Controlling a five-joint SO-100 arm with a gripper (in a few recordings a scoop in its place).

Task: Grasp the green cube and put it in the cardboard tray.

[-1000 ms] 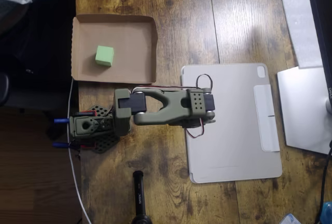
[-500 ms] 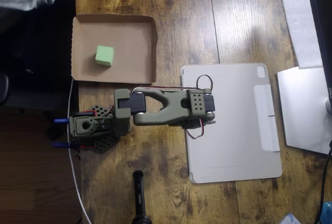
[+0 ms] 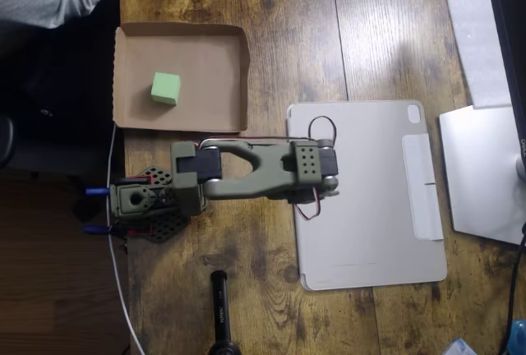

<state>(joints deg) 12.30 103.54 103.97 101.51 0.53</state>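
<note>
Wooden table point(image 3: 271, 10) carries the olive arm point(image 3: 246, 172), folded flat.

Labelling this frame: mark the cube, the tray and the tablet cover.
cube point(image 3: 165, 88): overhead view, middle of its top face.
tray point(image 3: 215, 67): overhead view, bare floor right of the cube.
tablet cover point(image 3: 374, 207): overhead view, bare grey middle.

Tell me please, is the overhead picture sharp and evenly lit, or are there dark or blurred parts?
In the overhead view the wooden table is unevenly lit but mostly sharp; the green cube stands out clearly on the cardboard tray, casting hardly any shadow; the left edge beyond the table is very dark, with little detail; the grey tablet cover shows no strong glare.
</note>
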